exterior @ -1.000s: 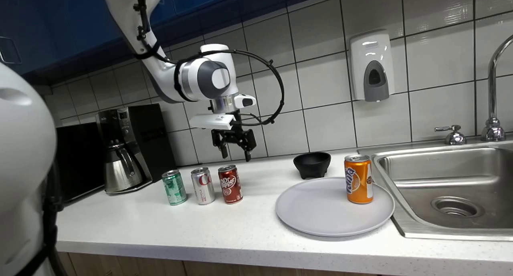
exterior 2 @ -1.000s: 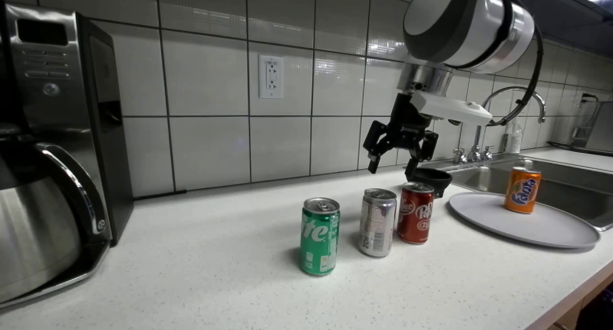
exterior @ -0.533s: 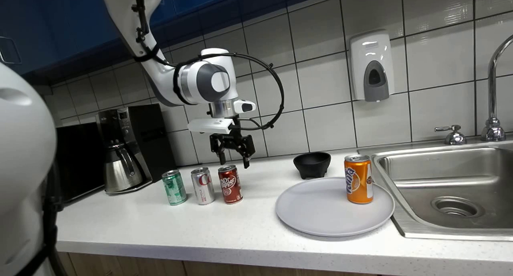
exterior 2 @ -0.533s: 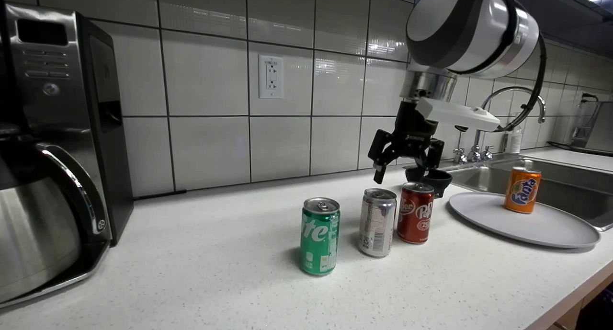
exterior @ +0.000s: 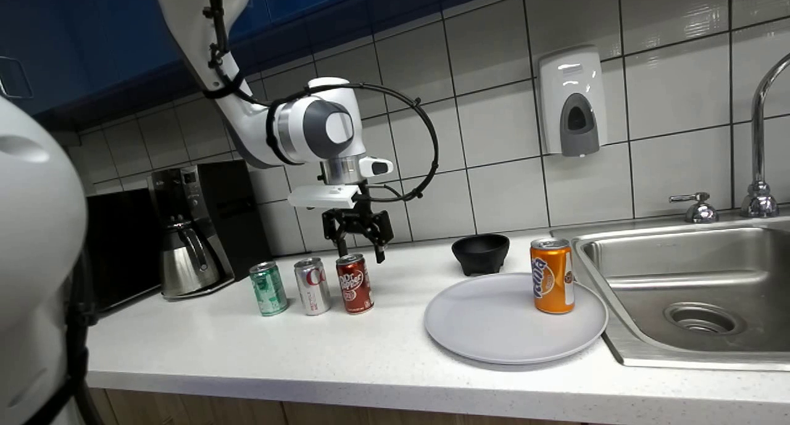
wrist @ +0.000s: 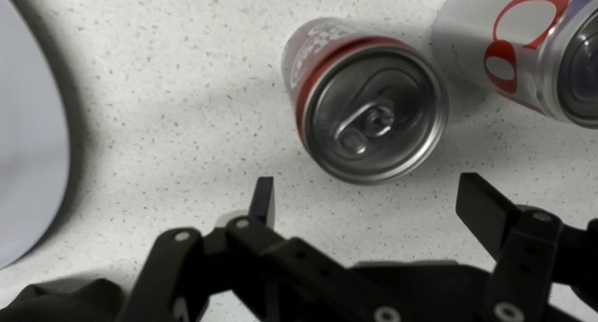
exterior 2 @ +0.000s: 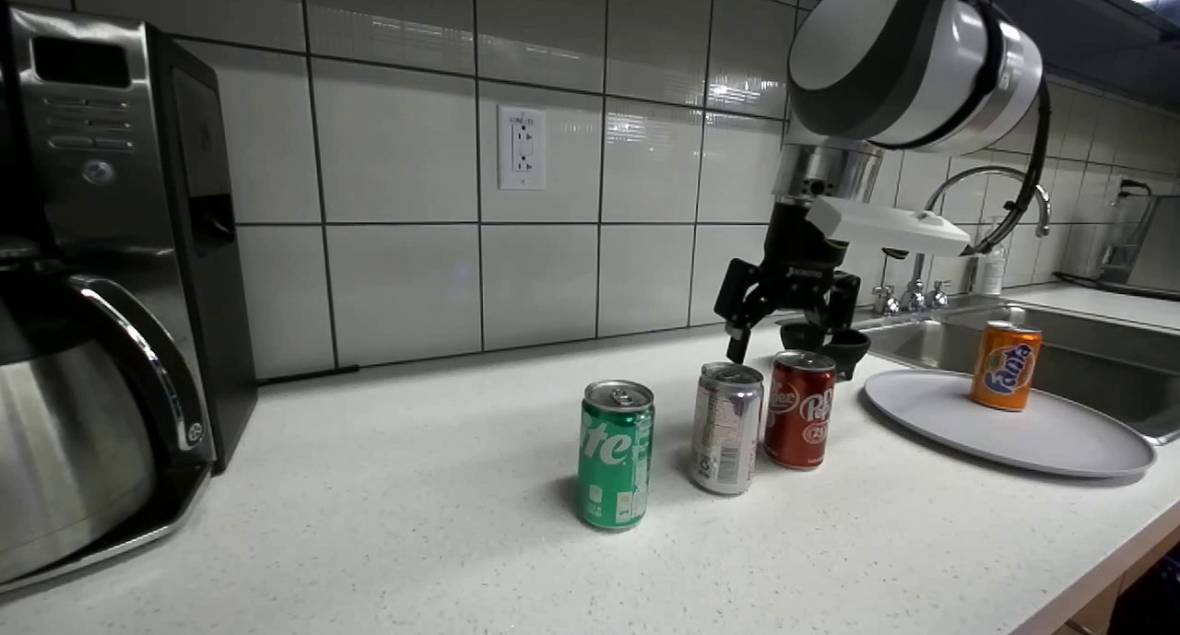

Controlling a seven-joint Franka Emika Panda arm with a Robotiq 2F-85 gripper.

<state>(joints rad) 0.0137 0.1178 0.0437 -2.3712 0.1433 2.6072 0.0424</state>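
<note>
Over the counter (exterior: 247,345), the gripper (wrist: 369,203) has sunk nearer the Dr Pepper can (wrist: 369,118) — fingers (wrist: 486,214) spread, nothing between them — apparently approaching it

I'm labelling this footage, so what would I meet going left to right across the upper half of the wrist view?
From the left edge: light grey plate → red Dr Pepper can → silver can, cut off by the right edge.

- Gripper (wrist: 368,198): finished in black.
- Red can (exterior 2: 798,418): lettered in white.
- Silver can (exterior: 313,288): printed with red.
- Green can (exterior 2: 616,458): lettered in white.
- Orange can (exterior 2: 1007,368): marked in blue.
- Counter (exterior 2: 387,506): speckled grey on white.
</note>
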